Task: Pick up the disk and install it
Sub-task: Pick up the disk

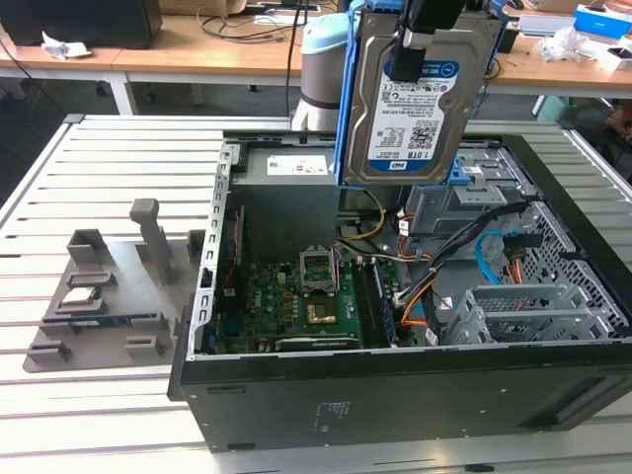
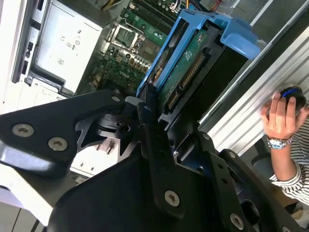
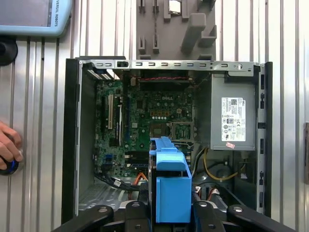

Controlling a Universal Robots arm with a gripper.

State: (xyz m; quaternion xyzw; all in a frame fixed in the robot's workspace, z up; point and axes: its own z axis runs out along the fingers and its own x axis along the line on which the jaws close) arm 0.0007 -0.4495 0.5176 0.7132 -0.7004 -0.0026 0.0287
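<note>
Your gripper (image 1: 419,41) is closed on the disk (image 1: 415,114), pinching it across its flat faces near the upper end, so the drive hangs upright in the air with its label turned toward the exterior view. In the second wrist view a black finger (image 2: 146,104) bears on the edge where the blue frame (image 2: 166,46) wraps the drive, and the green circuit board (image 2: 186,67) on its back lies bare. The disk is raised above the open computer case (image 1: 395,395) and apart from everything inside it: the motherboard (image 1: 296,296) sits below toward the exterior view's left, the grey drive bay (image 1: 538,311) and loose cables (image 1: 425,286) toward its right. Judge this load as dense and stiff, heavy for its size, with most of the weight hanging below your hold, so it may want to swing or creep between the pads. The labelled face looks smooth and likely slippery. The plastic frame will probably flex, so trust the metal body for grip, not the rails. Treat it as fragile: keep knocks off it, and keep pressure off the bare board and its connector. A person's hand (image 2: 282,116) rests on a round button on the ribbed table (image 1: 99,168) outside the case
</note>
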